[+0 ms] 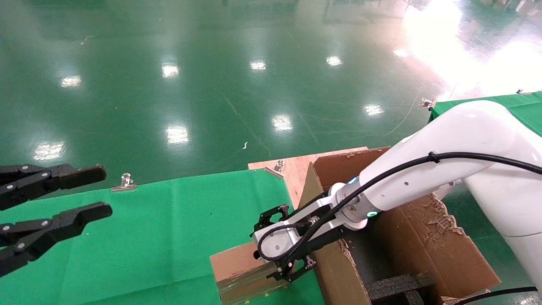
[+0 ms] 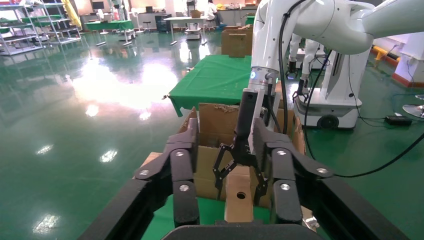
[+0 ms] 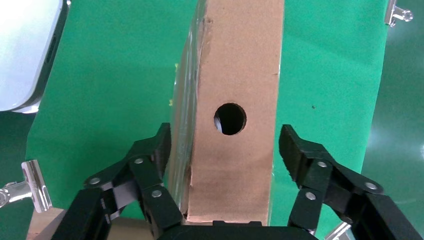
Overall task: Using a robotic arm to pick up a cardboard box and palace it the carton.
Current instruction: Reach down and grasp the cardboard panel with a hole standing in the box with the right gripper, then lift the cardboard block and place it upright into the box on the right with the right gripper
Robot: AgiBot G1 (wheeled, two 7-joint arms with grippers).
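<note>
The right gripper (image 1: 283,248) of the robotic arm (image 1: 427,169) straddles the cardboard box (image 1: 237,271) on the green cloth (image 1: 161,237), its jaws spread, one finger either side of the box and neither yet pressing on it. Seen from the right wrist, a narrow gap shows between each pad and the box (image 3: 231,120), so the claw stands released. The step in hand appears to be the grasp itself: the next move would call for the jaws to close squarely on the two long faces before any lift.

The box is small, plain brown and closed, with one round hole (image 3: 230,118) in the face between the fingers and glossy tape along one edge; its card should take a firm pinch but could dent under too much force. Just beside the claw, on the side of the white arm, stands the carton (image 1: 423,241), long and corrugated, its flaps torn ragged, with black foam (image 1: 398,286) inside. The lift would need to clear that wall. The left gripper (image 1: 55,212), jaws spread and empty, hangs well apart across the cloth.
</note>
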